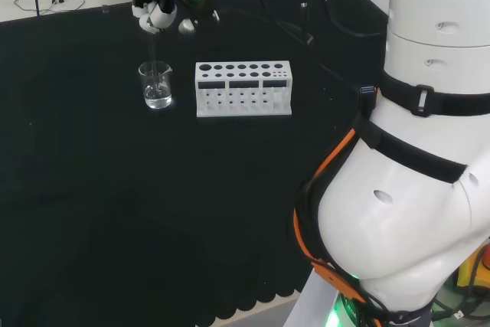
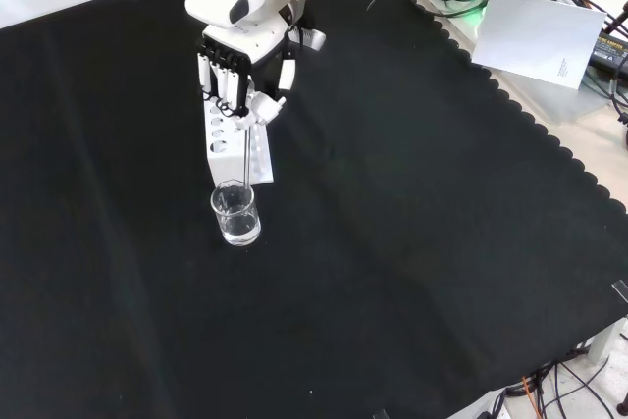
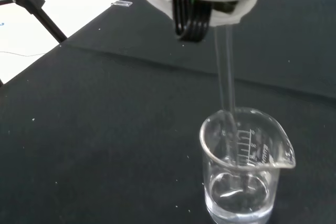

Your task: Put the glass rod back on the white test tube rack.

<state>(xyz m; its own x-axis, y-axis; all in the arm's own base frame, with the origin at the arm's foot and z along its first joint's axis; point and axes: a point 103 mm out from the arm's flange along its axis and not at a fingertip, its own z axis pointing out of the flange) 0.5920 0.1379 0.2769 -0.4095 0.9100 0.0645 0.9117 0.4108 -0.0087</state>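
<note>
While the hand hangs above the black-clothed bench, its fingers are curled round the top of the glass rod, pinching it so that it hangs nearly upright. In the wrist view the rod's lower end reaches down inside a small clear beaker, which holds a shallow layer of clear liquid at its bottom. Seen from the head view, the beaker stands just to the left of the white test tube rack, apart from it, with the hand directly above the beaker. From the front view the rack lies just behind the beaker, partly hidden under the hand.
</note>
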